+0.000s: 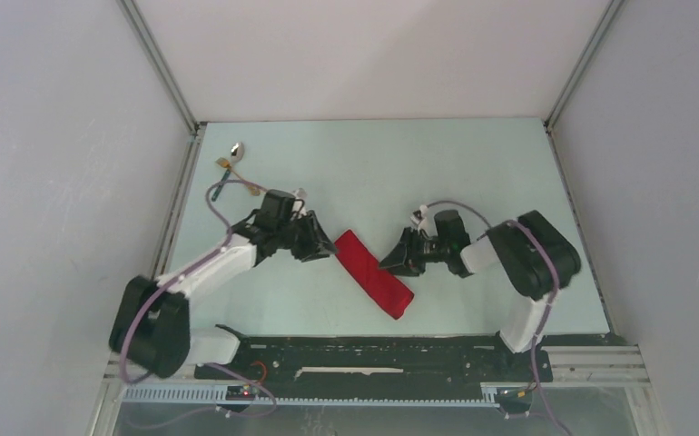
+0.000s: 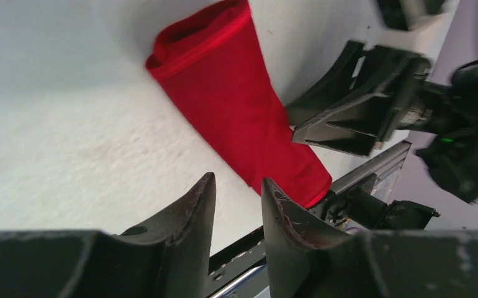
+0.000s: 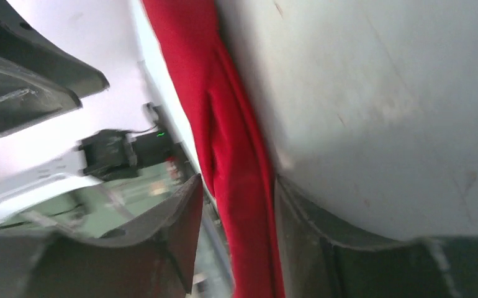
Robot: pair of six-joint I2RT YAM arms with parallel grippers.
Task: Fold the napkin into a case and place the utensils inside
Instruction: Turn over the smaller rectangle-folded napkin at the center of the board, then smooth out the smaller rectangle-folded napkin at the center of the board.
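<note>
The napkin [image 1: 375, 272] lies in the middle of the table as a narrow red case, running diagonally from upper left to lower right. My left gripper [image 1: 323, 243] hovers at its upper-left end, open, with nothing between the fingers [image 2: 238, 180]; the red cloth [image 2: 236, 105] lies just beyond the tips. My right gripper [image 1: 391, 259] is at the case's right side, and its jaws [image 3: 238, 180] stand apart around the cloth [image 3: 224, 124], with a gap beside the left finger. The utensils [image 1: 230, 166] lie in a loose cluster at the far left back corner, the silver spoon [image 1: 236, 148] farthest away.
White walls close in the table on the left, back and right, with metal corner posts [image 1: 160, 68]. A black base rail [image 1: 373, 350] runs along the near edge, close to the lower end of the case. The other arm's fingers [image 2: 348, 121] show in the left wrist view.
</note>
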